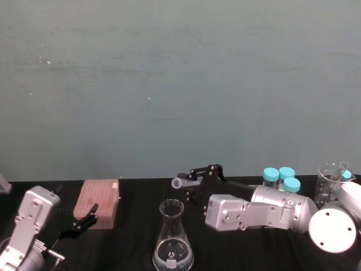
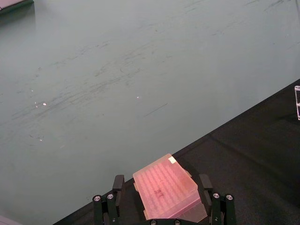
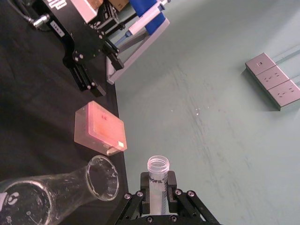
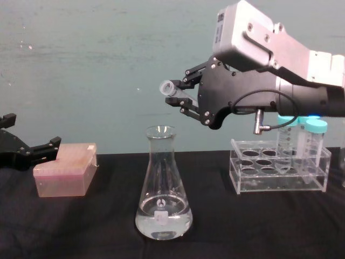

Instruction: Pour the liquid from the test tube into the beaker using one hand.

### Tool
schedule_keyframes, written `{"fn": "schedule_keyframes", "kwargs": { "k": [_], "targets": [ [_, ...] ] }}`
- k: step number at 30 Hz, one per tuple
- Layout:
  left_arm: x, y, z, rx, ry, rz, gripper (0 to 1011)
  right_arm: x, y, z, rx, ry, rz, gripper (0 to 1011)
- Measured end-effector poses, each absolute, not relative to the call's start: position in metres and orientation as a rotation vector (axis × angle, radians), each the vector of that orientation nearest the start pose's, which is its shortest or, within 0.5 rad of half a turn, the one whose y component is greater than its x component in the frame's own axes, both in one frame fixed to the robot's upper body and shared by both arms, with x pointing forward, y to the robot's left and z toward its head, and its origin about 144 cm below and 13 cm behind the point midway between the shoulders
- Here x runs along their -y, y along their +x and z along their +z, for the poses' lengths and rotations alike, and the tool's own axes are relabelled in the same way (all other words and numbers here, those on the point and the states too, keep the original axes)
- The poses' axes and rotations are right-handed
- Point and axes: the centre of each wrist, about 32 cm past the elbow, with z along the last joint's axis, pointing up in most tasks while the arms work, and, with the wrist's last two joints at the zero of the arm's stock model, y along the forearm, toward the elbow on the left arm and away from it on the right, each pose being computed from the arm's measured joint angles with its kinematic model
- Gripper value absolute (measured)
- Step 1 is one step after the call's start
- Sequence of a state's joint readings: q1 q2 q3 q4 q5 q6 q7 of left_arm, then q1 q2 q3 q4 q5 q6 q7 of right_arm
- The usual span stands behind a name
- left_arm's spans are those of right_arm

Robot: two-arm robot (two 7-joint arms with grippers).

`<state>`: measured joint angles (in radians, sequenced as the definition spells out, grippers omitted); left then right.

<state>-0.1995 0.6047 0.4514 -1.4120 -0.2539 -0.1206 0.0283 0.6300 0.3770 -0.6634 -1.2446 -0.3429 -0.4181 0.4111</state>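
1. One slim test tube [image 4: 173, 89] lies tipped almost level, well above the beaker [image 4: 163, 183]. From the chest view its open rim sits roughly over the beaker's mouth, but you cannot tell how they line up in depth.
2. Clear liquid [image 4: 163, 222] pools in the beaker's base. Whether any is in the tube is too hard to see.
3. Your right gripper [image 4: 182, 93] pinches the tube partway along its length, above and to the right of the beaker.
4. Missing the mouth is the main risk. The neck is narrow and the rim hangs high over it, so tilting further from here could send liquid down the outside of the glass onto the black tabletop [image 4: 108, 240].
5. Rolling the wrist fast could make the smooth tube swivel or slip in the pinch and drop onto the beaker.
6. Lowering carelessly could knock the finger linkage against the tall neck and topple the beaker.
7. Your left gripper [image 1: 83, 218], fingers spread, rests well left of the beaker beside a pink box [image 1: 101, 200].
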Motion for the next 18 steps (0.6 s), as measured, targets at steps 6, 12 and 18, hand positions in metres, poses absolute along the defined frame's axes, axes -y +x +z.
{"fn": "schedule_keyframes", "kwargs": {
  "k": [6, 12, 18],
  "targets": [
    [-0.3096, 0.4886, 1.1398, 0.285, 0.304, 1.248, 1000, 0.197, 0.5839, 1.2305, 1.022, -0.416, -0.468, 199],
    [-0.3097, 0.4886, 1.1398, 0.285, 0.305, 1.248, 1000, 0.1974, 0.5829, 1.2304, 1.05, -0.437, -0.466, 199],
    [-0.3097, 0.4886, 1.1398, 0.285, 0.304, 1.248, 1000, 0.1962, 0.5829, 1.2307, 1.092, -0.462, -0.457, 199]
  ]
}}
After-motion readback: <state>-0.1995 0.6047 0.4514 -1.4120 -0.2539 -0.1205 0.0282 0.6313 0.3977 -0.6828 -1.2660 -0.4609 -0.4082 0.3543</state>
